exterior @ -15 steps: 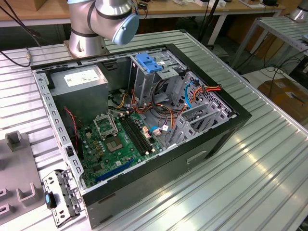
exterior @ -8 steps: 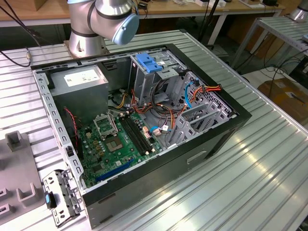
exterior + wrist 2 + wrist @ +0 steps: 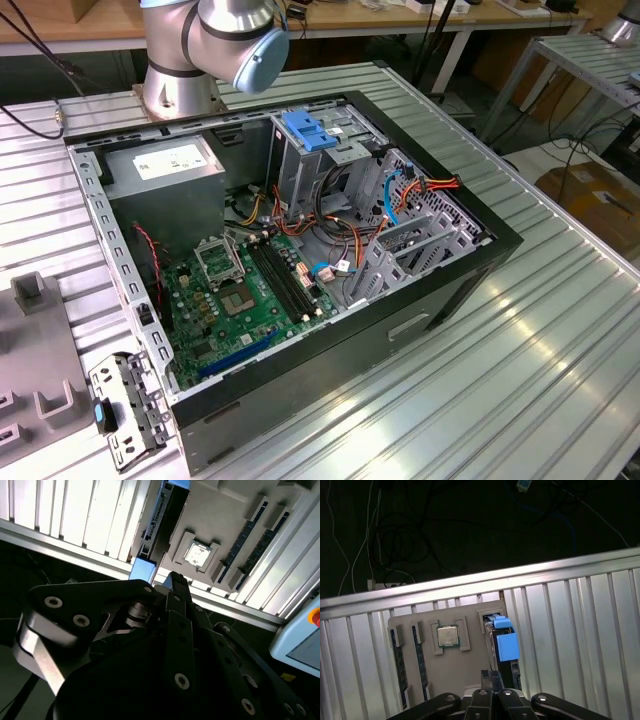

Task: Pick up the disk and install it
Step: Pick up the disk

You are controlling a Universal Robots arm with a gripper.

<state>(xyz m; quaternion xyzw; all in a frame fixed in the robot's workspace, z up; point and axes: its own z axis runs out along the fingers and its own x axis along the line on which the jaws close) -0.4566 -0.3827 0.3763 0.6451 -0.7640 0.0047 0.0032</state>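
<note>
The gripper (image 3: 491, 675) is matt black, studded with bright, polished screw heads (image 3: 181, 681). Just ahead of its fingertips, the disk (image 3: 507, 646) shows smooth blue plastic with a slight gloss. The tray (image 3: 467, 667) that holds the disk, beneath the gripper, is dull grey with an even, matt face. The table (image 3: 570, 630) below is ribbed bare aluminium with a bright sheen. In the exterior view, the computer case (image 3: 420, 330) is matt black.
</note>
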